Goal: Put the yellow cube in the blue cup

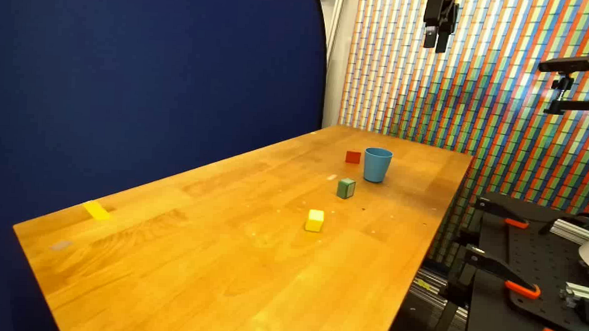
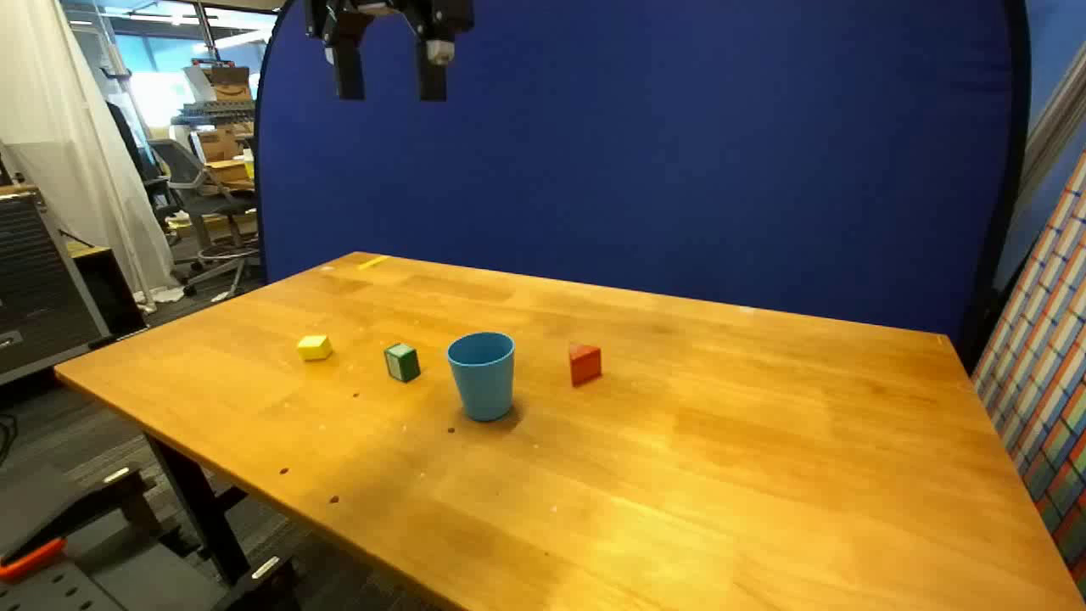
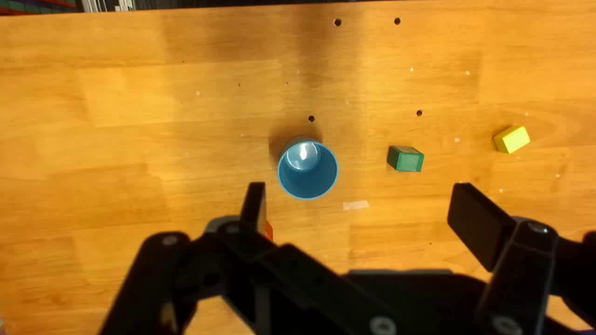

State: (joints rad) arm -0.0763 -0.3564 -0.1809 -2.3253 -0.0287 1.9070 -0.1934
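The yellow cube (image 1: 314, 221) rests on the wooden table, apart from the other objects; it also shows in an exterior view (image 2: 314, 347) and at the right in the wrist view (image 3: 512, 139). The light-blue cup (image 1: 376, 165) stands upright on the table, also in an exterior view (image 2: 484, 378). In the wrist view the cup (image 3: 308, 170) shows its inside, with nothing in it. My gripper (image 2: 390, 85) is open, holds nothing, and is high above the table; it also shows in an exterior view (image 1: 436, 41) and in the wrist view (image 3: 358, 195).
A green cube (image 2: 402, 362) sits between the yellow cube and the cup. A red block (image 2: 585, 364) stands on the cup's other side; in the wrist view a finger mostly hides it. The wooden table (image 2: 764, 475) has a blue screen (image 2: 679, 170) behind it.
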